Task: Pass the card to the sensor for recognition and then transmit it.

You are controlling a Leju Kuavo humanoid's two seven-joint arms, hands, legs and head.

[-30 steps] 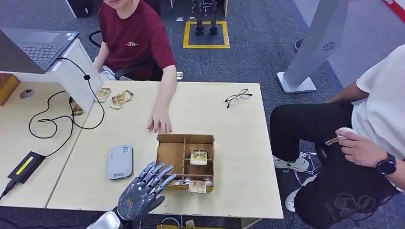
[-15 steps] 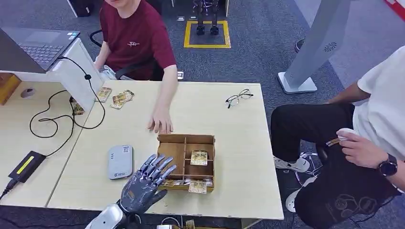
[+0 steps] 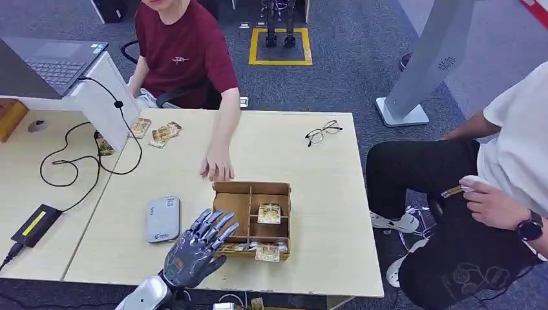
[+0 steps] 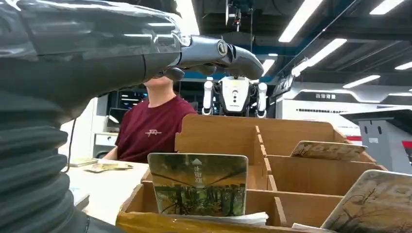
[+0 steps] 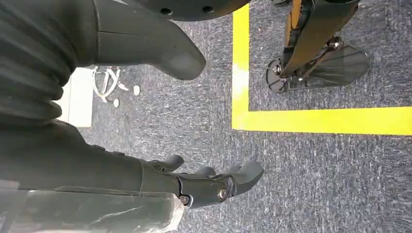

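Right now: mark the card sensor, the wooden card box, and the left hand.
card sensor (image 3: 162,219), head view, middle of its grey top face.
wooden card box (image 3: 231,208), head view, bare floor of the left compartment.
left hand (image 3: 192,249), head view, back of the hand.

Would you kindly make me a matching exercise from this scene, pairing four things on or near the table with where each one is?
Things:
1. glasses
2. grey card reader
3. wooden box
4. left hand

Places:
A. hovering open at the table's near edge, by the box
B. far right part of the table
C. flat on the table, left of the box
D. just in front of the seated person's hand, holding cards

Pairs: 1-B, 2-C, 3-D, 4-A
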